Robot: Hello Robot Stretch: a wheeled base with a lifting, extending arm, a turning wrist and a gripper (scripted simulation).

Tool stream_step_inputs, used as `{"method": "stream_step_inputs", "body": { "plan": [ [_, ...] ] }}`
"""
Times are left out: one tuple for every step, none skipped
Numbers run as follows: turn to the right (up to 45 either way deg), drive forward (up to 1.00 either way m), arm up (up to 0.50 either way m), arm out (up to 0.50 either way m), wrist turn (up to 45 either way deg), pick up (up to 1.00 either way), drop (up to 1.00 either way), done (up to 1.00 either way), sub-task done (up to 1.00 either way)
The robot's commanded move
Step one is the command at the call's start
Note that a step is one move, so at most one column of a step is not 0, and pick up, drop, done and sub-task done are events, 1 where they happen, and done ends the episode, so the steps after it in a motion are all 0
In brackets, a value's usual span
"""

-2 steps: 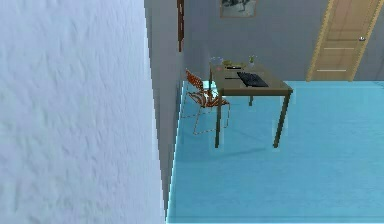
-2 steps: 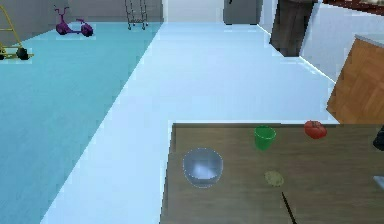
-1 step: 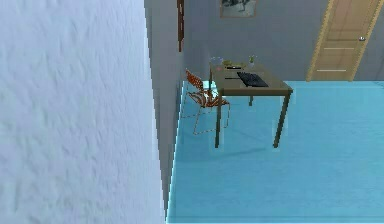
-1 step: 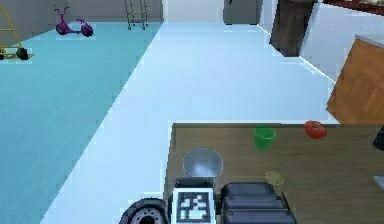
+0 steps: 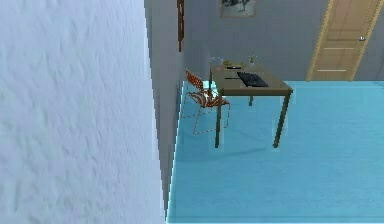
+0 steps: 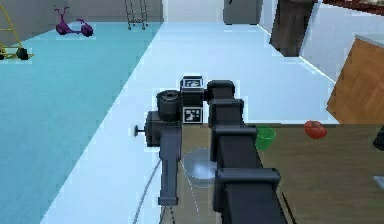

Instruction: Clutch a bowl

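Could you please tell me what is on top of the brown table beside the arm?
A pale bowl, a green cup and a small red thing. The arm hides the middle of the table.

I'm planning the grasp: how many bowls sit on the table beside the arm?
1 for certain: a pale bowl on the wooden table, left of the arm. The green vessel right of the arm may be another; the arm could hide more.

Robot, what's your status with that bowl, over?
Gripper at the table's edge; cannot tell whether it holds anything. Pale bowl on the wooden table, beside the arm. Green thing and red thing farther along, apart.
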Motion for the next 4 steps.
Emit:
{"method": "stream_step_inputs", "body": {
  "plan": [
    [0.0,0.0,0.0,0.0,45.0,0.0,0.0,0.0,0.0],
    [0.0,0.0,0.0,0.0,45.0,0.0,0.0,0.0,0.0],
    [0.0,0.0,0.0,0.0,45.0,0.0,0.0,0.0,0.0],
    [0.0,0.0,0.0,0.0,45.0,0.0,0.0,0.0,0.0]
  ]
}}
